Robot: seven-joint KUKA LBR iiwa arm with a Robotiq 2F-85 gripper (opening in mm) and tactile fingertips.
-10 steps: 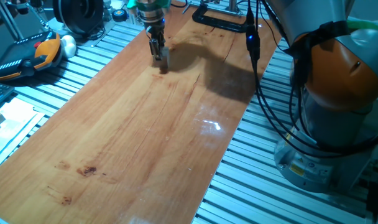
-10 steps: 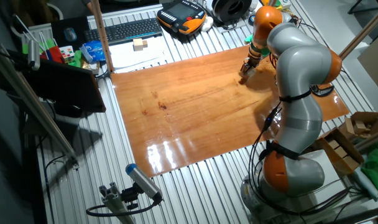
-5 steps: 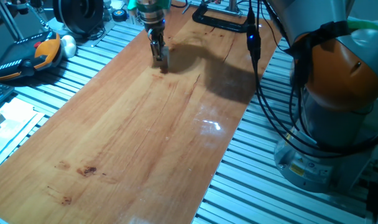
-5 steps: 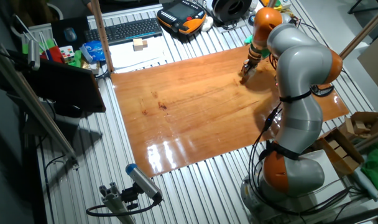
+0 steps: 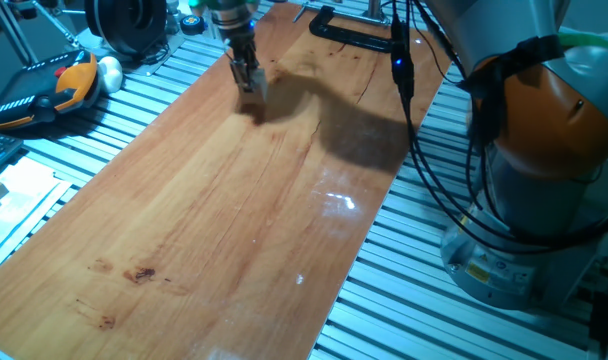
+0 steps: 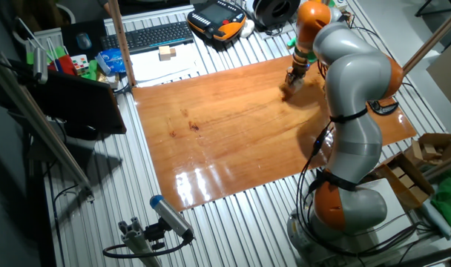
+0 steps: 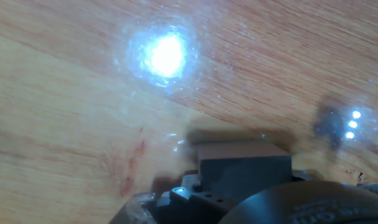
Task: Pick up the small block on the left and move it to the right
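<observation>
— Where sitting, the small pale beige wooden cube point(image 5: 258, 89)?
— Showing pinched between the dark fingers of the metal two-finger pincer point(image 5: 248, 80), near the far end of the glossy reddish-brown wooden counter point(image 5: 214, 210). Looking blurred in one fixed view, so impossible to tell whether resting on the wood or hanging just above it.
— And from the other fixed view?
— Appearing as a tiny pale speck at the tip of the pincer point(image 6: 289, 81), close to the counter's point(image 6: 233, 126) edge nearest the ribbed metal bench. Hanging from the grey-and-orange jointed robot arm point(image 6: 351, 89), bending over from its base at the counter's side.
— The hand view adding anything?
— Showing a greyish flat-faced block point(image 7: 244, 164) low in the middle, just ahead of the dark pincer body, with wood grain point(image 7: 64, 112) behind and a bright glare spot higher up.
— Anything else lying around?
— Lying off the counter: an orange-and-black handheld pendant point(image 5: 46, 92) on the bench slats, a black clamp point(image 5: 349, 27) at the counter's far end, and a black keyboard point(image 6: 157, 35) beside it in the other fixed view.
</observation>
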